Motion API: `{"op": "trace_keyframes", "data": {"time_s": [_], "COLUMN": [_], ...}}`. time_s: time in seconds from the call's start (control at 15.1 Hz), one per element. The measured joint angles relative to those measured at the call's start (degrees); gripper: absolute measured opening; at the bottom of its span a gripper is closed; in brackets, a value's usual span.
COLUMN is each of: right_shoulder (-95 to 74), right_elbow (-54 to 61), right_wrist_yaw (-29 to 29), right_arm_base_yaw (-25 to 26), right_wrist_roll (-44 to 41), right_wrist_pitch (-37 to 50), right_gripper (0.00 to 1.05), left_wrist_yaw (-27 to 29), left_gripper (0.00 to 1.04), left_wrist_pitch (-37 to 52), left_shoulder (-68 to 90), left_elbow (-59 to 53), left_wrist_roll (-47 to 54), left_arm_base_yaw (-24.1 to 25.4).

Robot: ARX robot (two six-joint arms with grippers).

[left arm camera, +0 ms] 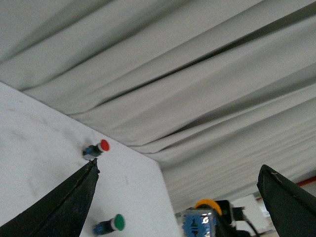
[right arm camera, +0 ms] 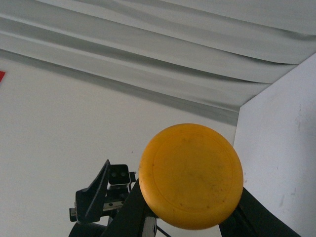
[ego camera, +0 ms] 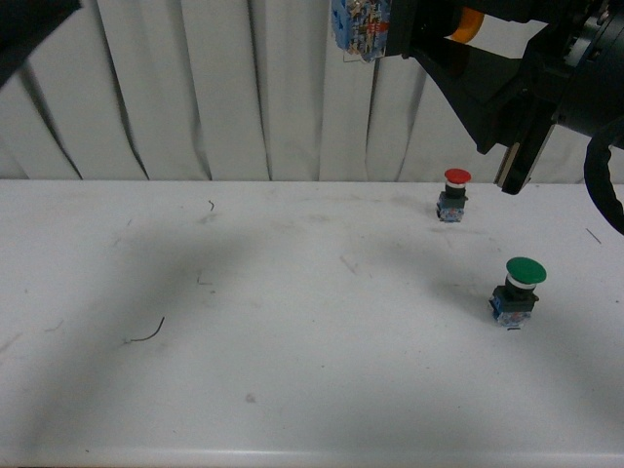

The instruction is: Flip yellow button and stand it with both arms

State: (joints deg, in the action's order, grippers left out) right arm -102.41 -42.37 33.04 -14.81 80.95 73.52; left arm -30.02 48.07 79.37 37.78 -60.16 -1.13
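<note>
Nearest on the white table [ego camera: 292, 390], a thin curl of wire [ego camera: 148, 331] lay toward the left. Farther back on the right stood the green button [ego camera: 525, 290], cap up. Beyond it, near the table's far edge, stood the red button [ego camera: 454, 193], also upright. The yellow button [ego camera: 359, 29] was off the table, held high in the air before the curtain [ego camera: 195, 97]. It lay sideways, its blue-grey base pointing left. The right gripper [ego camera: 424, 34] was clamped on it, with a finger on each side of the cap in the right wrist view. The left gripper [left arm camera: 177, 168] had its jaws spread wide, apart from the button.
</note>
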Motion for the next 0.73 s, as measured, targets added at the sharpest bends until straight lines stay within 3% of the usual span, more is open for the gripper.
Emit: {"op": "trace_keyframes", "data": {"time_s": [0.13, 0.4, 0.66, 0.73], "right_shoulder": [0.0, -0.52, -1.05, -1.51], "right_elbow": [0.0, 0.0, 0.0, 0.0], "right_wrist_yaw": [-0.02, -0.28, -0.57, -1.14], "right_arm_base_yaw": [0.0, 0.35, 0.57, 0.57], "right_wrist_roll": [0.02, 0.11, 0.66, 0.94], "right_wrist_pitch": [0.0, -0.02, 0.2, 0.09], "right_gripper": [0.28, 0.28, 0.28, 0.28], "left_wrist_yaw": [-1.36, -5.75, -12.83, -9.22], "left_gripper": [0.98, 0.98, 0.98, 0.91], "left_wrist_pitch": [-3.15, -14.56, -27.61, -23.41], "left_shoulder": [-1.95, -10.16, -21.53, -23.5], "left_elbow": [-0.66, -5.25, -5.77, -7.26], "left_wrist_roll": [3.8, 20.31, 40.85, 47.34], "left_arm_base_yaw": [2.1, 14.34, 32.33, 36.15]}}
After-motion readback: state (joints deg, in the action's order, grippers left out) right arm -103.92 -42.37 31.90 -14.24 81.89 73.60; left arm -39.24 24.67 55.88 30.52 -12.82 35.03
